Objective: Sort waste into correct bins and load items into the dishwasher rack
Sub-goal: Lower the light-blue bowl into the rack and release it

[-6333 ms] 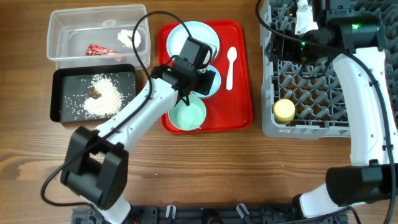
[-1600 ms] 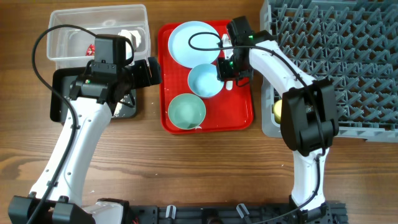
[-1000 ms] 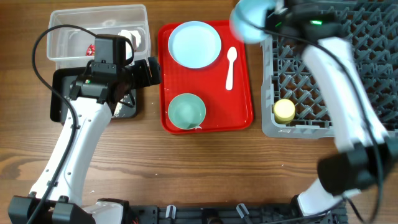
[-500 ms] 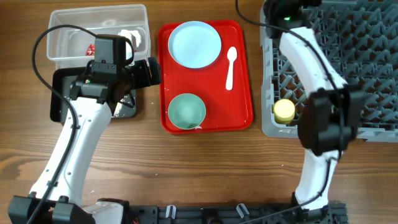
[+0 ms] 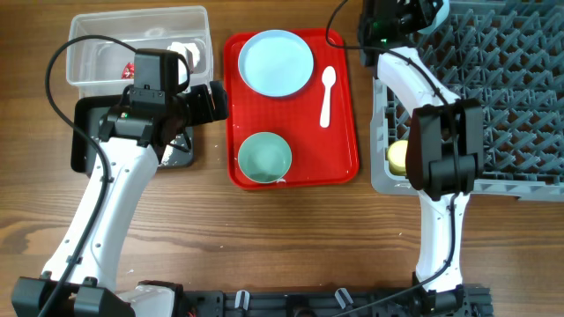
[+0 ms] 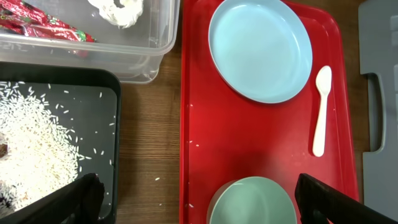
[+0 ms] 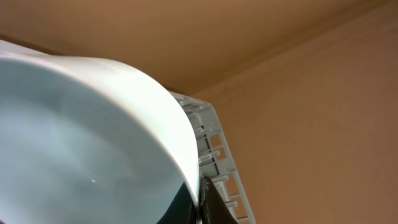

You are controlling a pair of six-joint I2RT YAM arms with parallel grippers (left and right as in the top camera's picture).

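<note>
Presently, the smooth round light-blue bowl (image 7: 81,143) is clamped by the right gripper (image 7: 199,202) at the far end of the grey gridded rack (image 5: 511,106); the left gripper (image 6: 199,198) is spread apart.

Two tubs, clear plastic tub (image 5: 88,55) and glossy black tub (image 5: 82,134); two bowls, mint-green bowl (image 5: 264,158) and light-blue bowl (image 7: 74,143); one round light-blue plate (image 5: 276,62); one white plastic spoon (image 5: 325,97); one small yellow cup (image 5: 398,157); one grey pegged rack (image 5: 520,88).

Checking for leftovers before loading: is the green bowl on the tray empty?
Empty. The green bowl stands upright and shows a bare, clean inside from overhead; nothing lies in it.
</note>
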